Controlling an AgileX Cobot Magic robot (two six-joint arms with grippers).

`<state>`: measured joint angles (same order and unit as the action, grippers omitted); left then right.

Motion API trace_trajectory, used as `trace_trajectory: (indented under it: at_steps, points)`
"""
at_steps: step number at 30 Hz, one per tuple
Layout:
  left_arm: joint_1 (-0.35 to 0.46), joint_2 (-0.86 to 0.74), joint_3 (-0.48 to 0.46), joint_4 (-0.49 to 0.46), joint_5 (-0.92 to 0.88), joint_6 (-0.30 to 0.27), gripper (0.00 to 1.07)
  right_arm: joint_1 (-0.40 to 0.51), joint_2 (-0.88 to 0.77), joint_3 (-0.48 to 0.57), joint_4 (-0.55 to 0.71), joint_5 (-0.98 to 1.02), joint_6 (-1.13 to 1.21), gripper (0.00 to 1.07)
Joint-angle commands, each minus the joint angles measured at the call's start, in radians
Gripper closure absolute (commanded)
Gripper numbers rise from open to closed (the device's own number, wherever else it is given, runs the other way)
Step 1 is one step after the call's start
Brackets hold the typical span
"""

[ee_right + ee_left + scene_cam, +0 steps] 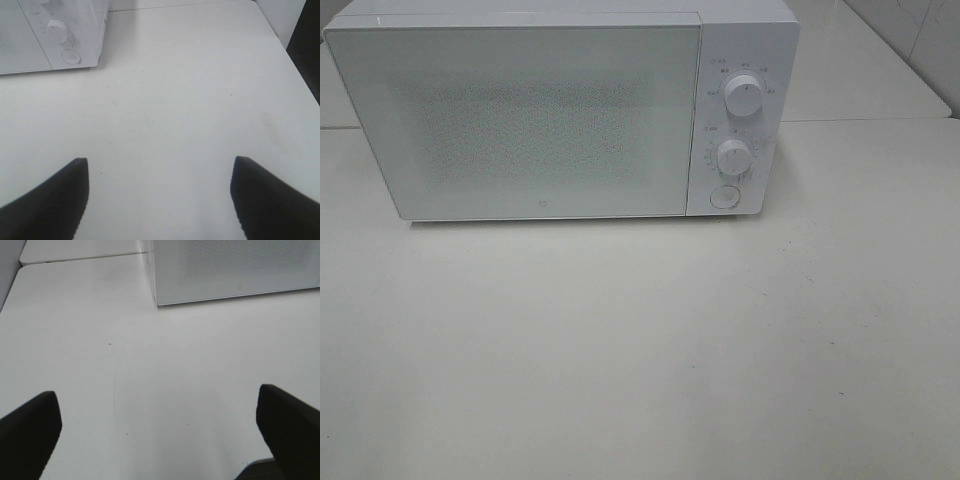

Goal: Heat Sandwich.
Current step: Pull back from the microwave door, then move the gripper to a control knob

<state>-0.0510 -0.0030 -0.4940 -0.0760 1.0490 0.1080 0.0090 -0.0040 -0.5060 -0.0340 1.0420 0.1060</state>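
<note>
White is filling every view, and the sandwich is not showing in any of them: nothing is lying on the surface (pixel 640 350) in front of the oven, and neither pincer is carrying it. It may be sitting inside the microwave oven (pixel 560 110) or out of frame; I cannot tell which, since the door (pixel 520 120) is sitting shut and its speckled panel is hiding the cavity (no outline is coming through). Judging from that, the task is standing either at its very start or at the heating step. The next move is calling for the round button (pixel 724 196) at the foot of the control panel, probably the door release, or for the lower dial (pixel 734 156) if the food is already inside. The left pincer (pixel 157 405) is hanging wide open over bare surface near the oven's front corner, gripping nothing. The right pincer (pixel 160 165) is hanging open too, empty, with the controls ahead of it.
</note>
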Motion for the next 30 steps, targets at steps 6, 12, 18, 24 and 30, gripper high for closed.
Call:
trace_trajectory:
  at_steps: [6, 12, 18, 24, 30]
  points:
    - [0.003, -0.023, 0.002, -0.011, -0.012, -0.009, 0.06, -0.006, 0.011, -0.041, -0.003, -0.030, 0.002, 0.28]
    - [0.003, -0.023, 0.002, -0.011, -0.012, -0.009, 0.06, -0.006, 0.127, -0.055, -0.056, -0.099, -0.003, 0.25]
    - [0.003, -0.023, 0.002, -0.011, -0.012, -0.009, 0.06, -0.006, 0.205, -0.055, -0.035, -0.182, -0.035, 0.25]
    - [0.003, -0.023, 0.002, -0.011, -0.012, -0.009, 0.07, -0.006, 0.303, -0.055, 0.004, -0.292, -0.049, 0.25]
    - [0.003, -0.023, 0.002, -0.011, -0.012, -0.009, 0.07, -0.006, 0.420, -0.055, 0.022, -0.402, -0.048, 0.25]
